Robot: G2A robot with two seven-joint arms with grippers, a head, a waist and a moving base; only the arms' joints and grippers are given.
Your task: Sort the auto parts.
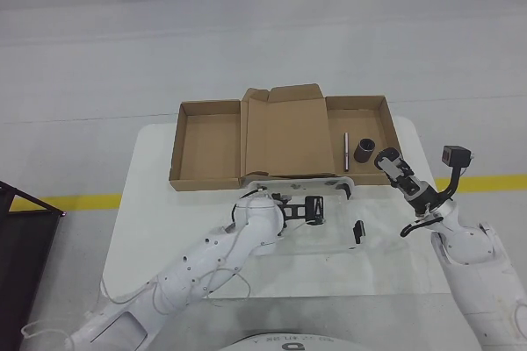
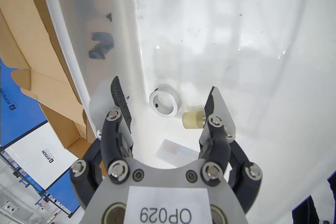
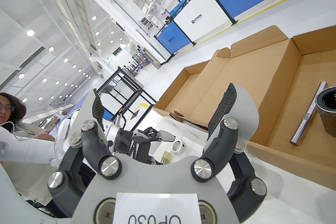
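Steel ring (image 2: 176,101), rod (image 3: 308,117), black sleeve (image 3: 326,112), pale plug (image 2: 191,120), one each, left fingers (image 2: 120,99) apart, right fingers (image 3: 223,109) apart

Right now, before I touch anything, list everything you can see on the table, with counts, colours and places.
Cardboard box: one, brown, open, at the table's far side.
Metal rod: one, silver, in the box's right compartment.
Sleeve: one, black, beside the rod in that compartment.
Metal ring: one, silver, on the white surface below the left hand.
Small cylinder: one, pale yellow, next to the ring.
Small part: one, black, on the table between the arms.
Table: one, white.
Left hand: one, open, above the ring.
Right hand: one, open, near the box's right compartment.
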